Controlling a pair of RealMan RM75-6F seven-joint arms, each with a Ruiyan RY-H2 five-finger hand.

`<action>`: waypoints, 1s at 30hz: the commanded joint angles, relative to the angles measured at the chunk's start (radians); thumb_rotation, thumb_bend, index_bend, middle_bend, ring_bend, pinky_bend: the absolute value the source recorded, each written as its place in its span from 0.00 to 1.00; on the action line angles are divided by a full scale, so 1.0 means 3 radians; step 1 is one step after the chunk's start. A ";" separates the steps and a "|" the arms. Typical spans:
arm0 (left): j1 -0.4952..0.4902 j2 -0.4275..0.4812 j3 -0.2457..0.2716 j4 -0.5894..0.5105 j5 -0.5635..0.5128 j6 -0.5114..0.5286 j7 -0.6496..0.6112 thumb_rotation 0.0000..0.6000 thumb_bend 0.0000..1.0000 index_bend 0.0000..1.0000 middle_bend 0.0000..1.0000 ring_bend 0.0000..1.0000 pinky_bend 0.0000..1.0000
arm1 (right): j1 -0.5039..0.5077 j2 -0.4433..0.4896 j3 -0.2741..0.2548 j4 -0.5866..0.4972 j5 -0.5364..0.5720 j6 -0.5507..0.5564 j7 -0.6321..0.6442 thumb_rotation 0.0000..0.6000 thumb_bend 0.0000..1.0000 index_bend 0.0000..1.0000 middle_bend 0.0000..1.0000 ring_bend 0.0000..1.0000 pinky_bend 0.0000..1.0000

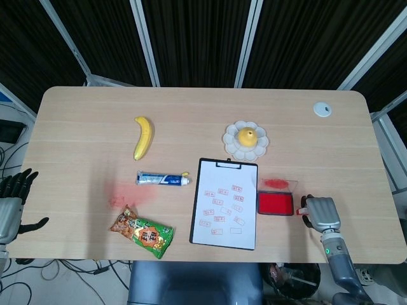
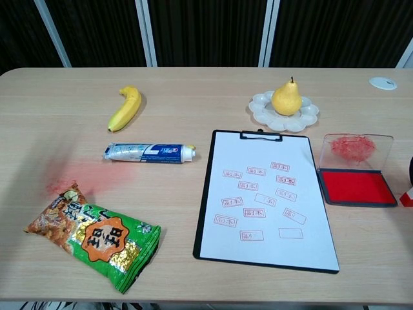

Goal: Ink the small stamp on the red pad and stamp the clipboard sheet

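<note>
The small red and white stamp (image 1: 301,205) stands on the table just right of the open red ink pad (image 1: 275,203), and shows at the right edge of the chest view (image 2: 407,197). My right hand (image 1: 322,215) lies back up right beside the stamp. Its fingers reach toward the stamp, but their grip is hidden under the hand. The clipboard (image 1: 224,203) with its white sheet (image 2: 264,200), which bears several red stamp marks, lies left of the pad (image 2: 357,186). My left hand (image 1: 11,202) hangs off the table's left edge, fingers spread and empty.
A pear on a white plate (image 1: 230,141) sits behind the clipboard. A toothpaste tube (image 1: 162,179), a banana (image 1: 143,136) and a green snack bag (image 1: 143,232) lie to the left. A white disc (image 1: 322,109) sits far right. A reddish smudge (image 1: 124,194) marks the table.
</note>
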 commanded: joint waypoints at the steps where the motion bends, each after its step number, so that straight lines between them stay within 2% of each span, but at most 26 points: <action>1: -0.0001 0.0001 0.0002 -0.0001 0.0001 -0.0003 -0.0002 1.00 0.02 0.00 0.00 0.00 0.00 | 0.0000 -0.0001 0.0001 0.0003 -0.0005 0.0004 0.0000 1.00 0.41 0.50 0.45 0.68 0.80; 23: -0.0001 0.0007 0.0002 -0.0005 -0.0002 0.0000 -0.0014 1.00 0.02 0.00 0.00 0.00 0.00 | 0.0006 -0.0026 0.0028 0.0067 0.0033 -0.0023 -0.0012 1.00 0.42 0.52 0.46 0.68 0.80; 30: -0.0001 0.0010 0.0004 -0.0010 0.0000 0.0001 -0.0018 1.00 0.02 0.00 0.00 0.00 0.00 | 0.0003 -0.0031 0.0028 0.0068 0.0034 -0.0016 -0.0020 1.00 0.48 0.56 0.49 0.68 0.80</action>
